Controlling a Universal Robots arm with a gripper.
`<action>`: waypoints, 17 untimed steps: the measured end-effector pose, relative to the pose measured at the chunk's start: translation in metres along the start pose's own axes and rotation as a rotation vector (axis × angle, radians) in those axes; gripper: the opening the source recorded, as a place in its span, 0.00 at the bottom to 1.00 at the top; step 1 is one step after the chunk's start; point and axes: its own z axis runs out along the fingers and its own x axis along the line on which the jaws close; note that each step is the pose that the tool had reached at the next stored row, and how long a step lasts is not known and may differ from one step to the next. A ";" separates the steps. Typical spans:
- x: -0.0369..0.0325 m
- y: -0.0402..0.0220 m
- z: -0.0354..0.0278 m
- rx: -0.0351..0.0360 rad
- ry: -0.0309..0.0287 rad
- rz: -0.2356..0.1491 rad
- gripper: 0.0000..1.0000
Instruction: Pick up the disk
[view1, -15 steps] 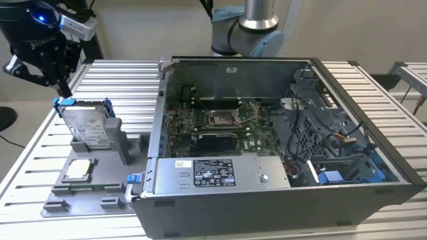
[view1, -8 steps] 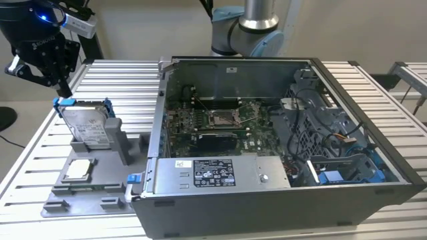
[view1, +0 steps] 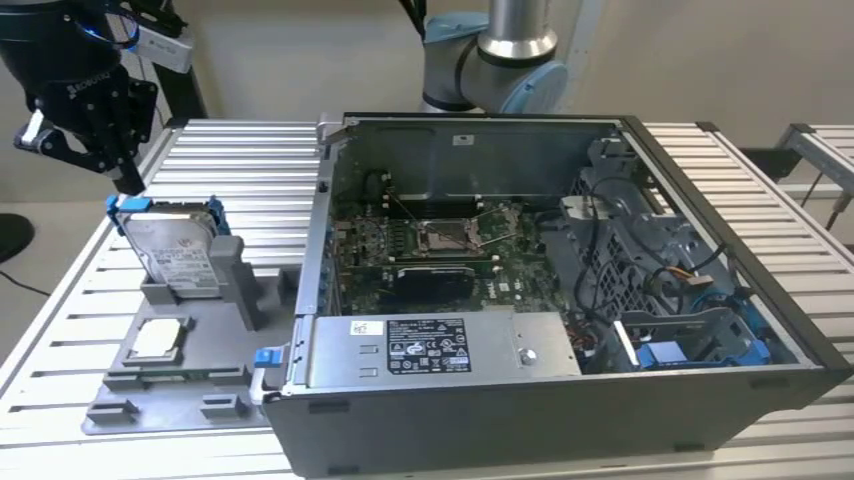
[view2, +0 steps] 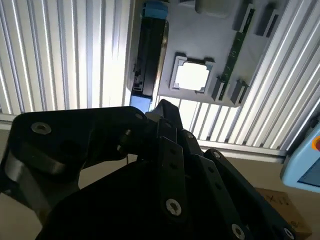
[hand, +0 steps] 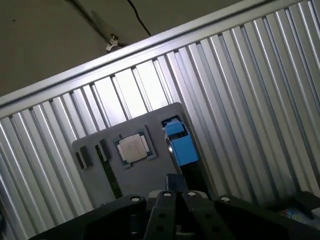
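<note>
- While your gripper hangs just above the disk, its fingers are pressed together, holding nothing.
- You see the disk standing on edge in the grey holder, beside the open computer case.

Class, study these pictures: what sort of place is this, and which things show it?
Probably a robotics lab bench for computer assembly work: an opened computer case lies on a ribbed metal table, a robot arm stands behind it, and the disk stands on edge in a grey fixture.
</note>
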 end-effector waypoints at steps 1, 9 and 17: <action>-0.0001 0.0001 0.0000 0.0002 0.0002 -0.018 0.00; -0.0006 0.0002 0.0004 -0.0054 -0.0194 -0.124 0.00; -0.0039 0.0019 0.0011 -0.0057 -0.0197 -0.206 0.00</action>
